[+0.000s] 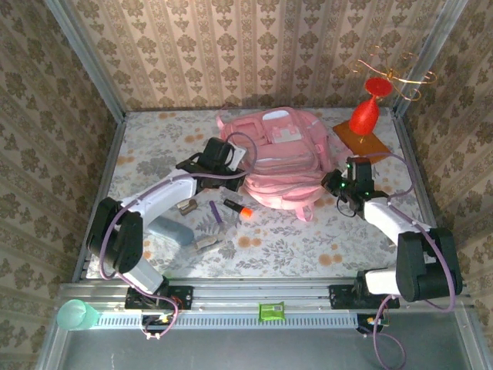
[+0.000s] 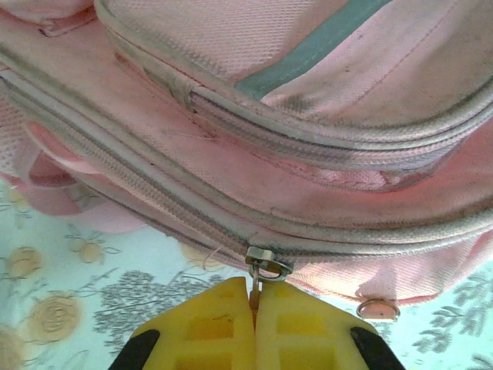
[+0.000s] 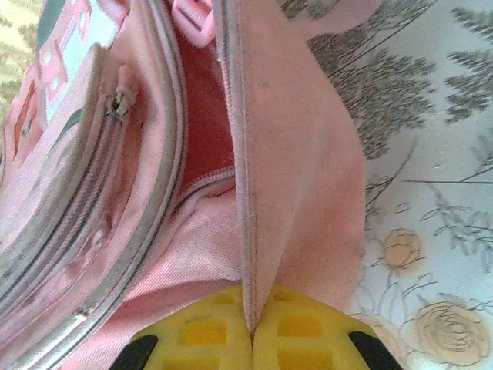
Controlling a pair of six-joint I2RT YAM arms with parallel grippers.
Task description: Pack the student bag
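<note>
The step in hand looks like unzipping the student bag [image 1: 281,158] so that it can be filled. The left gripper [image 2: 256,299] is clenched on the small metal zip pull [image 2: 266,267], with the tab pinched between its yellow pads at the near lower edge of the bag. The right gripper [image 3: 252,312] is closed on the edge of a pink fabric panel [image 3: 296,200] at the bag's right side, next to a part where the darker lining shows.

To do it well, the left gripper should draw the pull along the line of the zip track and not away from the bag, since a sideways tug could slip the thin tab out of the pads. The right gripper should hold its panel taut against that pull, so that the soft bag does not slide over the tabletop [image 1: 154,146] or bunch up ahead of the slider.

In the top view the bag lies flat at the far middle of the tabletop, pockets up, and the left gripper [image 1: 231,158] and the right gripper [image 1: 340,181] touch its two sides. An orange-capped marker [image 1: 237,206] lies just in front of the bag.
</note>
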